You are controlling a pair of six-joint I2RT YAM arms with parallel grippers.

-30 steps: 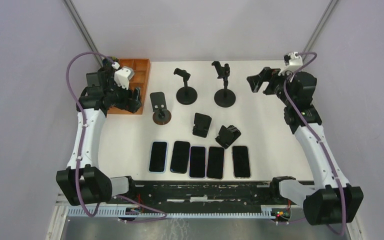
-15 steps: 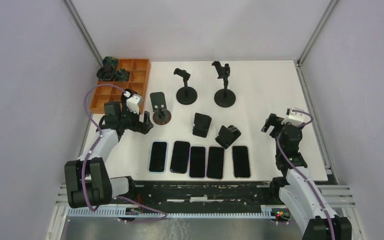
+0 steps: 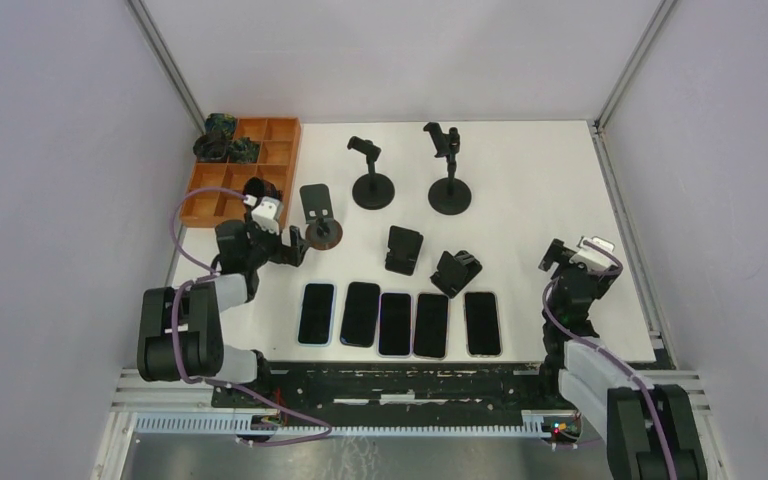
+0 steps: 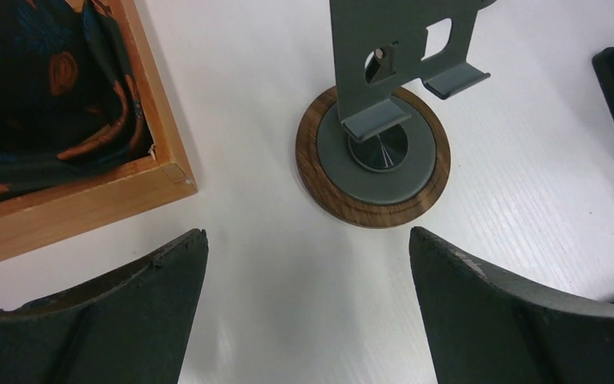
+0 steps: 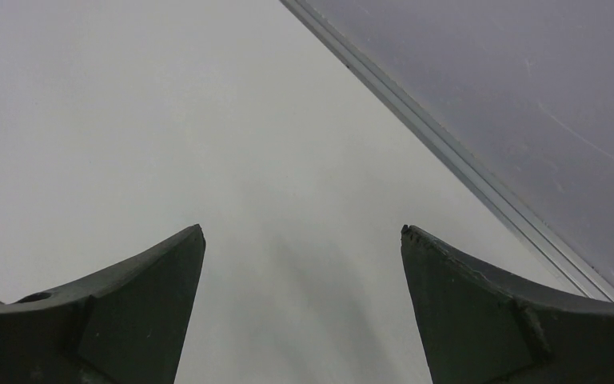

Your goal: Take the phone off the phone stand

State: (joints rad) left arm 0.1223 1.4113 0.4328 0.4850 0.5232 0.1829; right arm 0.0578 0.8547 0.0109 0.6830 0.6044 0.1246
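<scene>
**Ana:** Five phones (image 3: 395, 323) lie flat, side by side, in a row near the front edge of the white table (image 3: 540, 170).

**Ben:** Is any phone sitting on a stand?

**Ana:** None that I can see. The wood-based stand (image 4: 373, 152) is bare. So are the two tall stands (image 3: 371, 172) at the back and the two small folding stands (image 3: 404, 249) just behind the row.

**Ben:** And the grippers?

**Ana:** The left gripper (image 4: 308, 240) hangs low, facing the wood-based stand, jaws spread wide and holding nothing. The right gripper (image 5: 304, 232) is likewise wide apart and empty, over bare table at the right, well apart from the phones.

**Ben:** So how far along is the job?

**Ana:** It looks finished to me. Every stand in view is empty, and I see nothing left to lift off.
</scene>
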